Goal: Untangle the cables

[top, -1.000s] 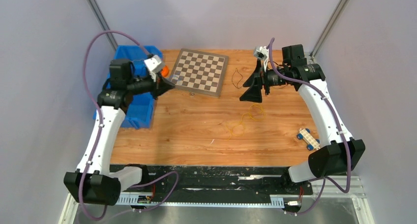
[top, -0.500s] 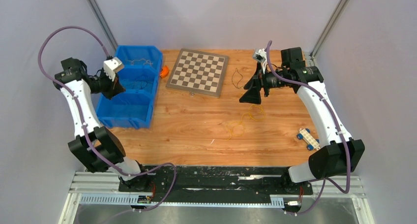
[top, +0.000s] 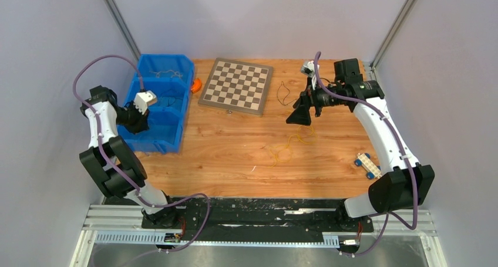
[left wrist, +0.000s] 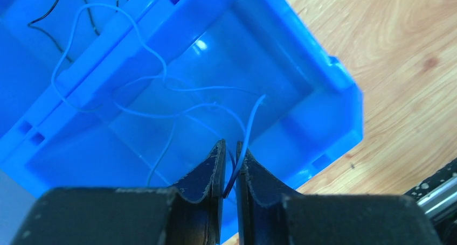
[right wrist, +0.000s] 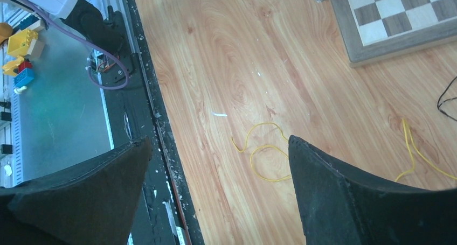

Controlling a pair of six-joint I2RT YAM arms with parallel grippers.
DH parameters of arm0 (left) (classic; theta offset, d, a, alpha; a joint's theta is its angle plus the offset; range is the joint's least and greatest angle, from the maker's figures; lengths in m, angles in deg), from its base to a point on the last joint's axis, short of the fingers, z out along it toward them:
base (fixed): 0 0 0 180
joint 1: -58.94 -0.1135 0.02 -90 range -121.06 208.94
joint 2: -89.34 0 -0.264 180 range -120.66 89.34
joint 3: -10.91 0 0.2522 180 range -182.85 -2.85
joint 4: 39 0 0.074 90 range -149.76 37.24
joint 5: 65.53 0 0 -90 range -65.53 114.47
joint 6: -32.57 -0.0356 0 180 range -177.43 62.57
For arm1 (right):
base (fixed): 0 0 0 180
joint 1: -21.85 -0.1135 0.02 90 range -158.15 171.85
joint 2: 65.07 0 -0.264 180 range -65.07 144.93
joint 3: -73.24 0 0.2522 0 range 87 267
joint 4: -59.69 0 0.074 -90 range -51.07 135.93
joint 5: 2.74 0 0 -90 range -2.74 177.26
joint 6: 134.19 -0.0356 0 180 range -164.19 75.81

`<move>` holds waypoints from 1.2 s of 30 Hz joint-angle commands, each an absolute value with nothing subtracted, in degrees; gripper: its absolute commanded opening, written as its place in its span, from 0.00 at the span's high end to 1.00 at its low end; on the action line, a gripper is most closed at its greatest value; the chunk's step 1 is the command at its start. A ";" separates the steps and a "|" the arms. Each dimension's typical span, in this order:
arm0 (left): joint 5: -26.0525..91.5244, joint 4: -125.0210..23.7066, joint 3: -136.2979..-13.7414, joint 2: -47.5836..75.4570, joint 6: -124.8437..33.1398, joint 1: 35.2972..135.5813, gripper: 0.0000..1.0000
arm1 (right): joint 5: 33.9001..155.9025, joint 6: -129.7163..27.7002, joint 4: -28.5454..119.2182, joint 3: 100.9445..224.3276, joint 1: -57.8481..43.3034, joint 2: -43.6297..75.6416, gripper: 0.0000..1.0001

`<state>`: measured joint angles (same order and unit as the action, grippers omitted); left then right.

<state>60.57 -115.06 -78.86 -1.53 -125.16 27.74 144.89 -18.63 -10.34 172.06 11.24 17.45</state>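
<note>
Blue-grey wire (left wrist: pixel 178 113), hair-thin, lies in loose loops inside the near compartment of the blue bin (top: pixel 176 139) at the left of the table (top: pixel 223 173). One end of it rises into the left gripper (left wrist: pixel 230 148). The jaws there stand only a narrow slit apart. The slit looks wider than the wire, so I judge the wire to be running loosely through it, not pinched. Dark wires (top: pixel 164 74) lie in the middle compartment.

The other cables are well apart from the bin. Yellow wires (right wrist: pixel 264 148) curl on the bare wood right of centre, and a dark loop (top: pixel 283 94) lies just right of the chessboard (top: pixel 236 85). The right gripper (right wrist: pixel 218 140) hangs above the yellow ones with its jaws spread wide and nothing between them.

These wires look almost weightless, limp and a little springy, so they will probably drag neighbouring loops along and could slip from a loose pinch. The best hold is likely a free end or the top of a raised loop, taken at the very fingertips, with a slow lift so that crossings fall open.
</note>
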 commanded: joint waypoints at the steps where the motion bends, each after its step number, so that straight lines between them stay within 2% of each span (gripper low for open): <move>1: 56.46 -113.30 -79.77 -0.23 -128.15 26.56 0.80 | 143.46 -18.07 -8.80 170.92 11.68 17.83 0.04; 6: 55.05 -119.94 -80.87 1.26 -134.27 26.18 0.84 | 143.61 -17.96 -8.82 170.20 11.70 18.34 0.04; 9: 54.19 -125.68 -80.79 2.39 -140.40 25.04 0.99 | 143.19 -17.72 -8.80 169.82 11.77 17.89 0.04; 13: 60.89 -129.42 -83.18 4.98 -141.69 23.00 1.00 | 142.68 -17.15 -8.78 168.81 11.84 16.93 0.04; 16: 66.54 -126.34 -84.57 9.56 -137.17 22.71 1.00 | 142.98 -17.08 -8.81 168.27 11.93 16.72 0.04; 21: 74.53 -107.83 -81.00 17.92 -121.32 22.71 1.00 | 143.51 -17.45 -8.77 168.48 11.93 16.86 0.04; 24: 75.61 -105.00 -81.13 19.54 -119.01 22.65 1.00 | 143.21 -17.53 -8.82 168.52 11.95 16.52 0.04; 32: 73.76 -120.48 -86.82 13.04 -127.45 22.24 1.00 | 142.57 -17.43 -8.82 167.23 11.96 15.37 0.04; 36: 68.29 -115.99 -83.50 10.87 -127.58 22.20 1.00 | 142.69 -17.35 -8.77 166.67 11.99 15.31 0.04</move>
<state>72.00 -116.68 -85.24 12.26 -125.68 22.82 142.20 -18.19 -10.32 167.18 11.57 17.31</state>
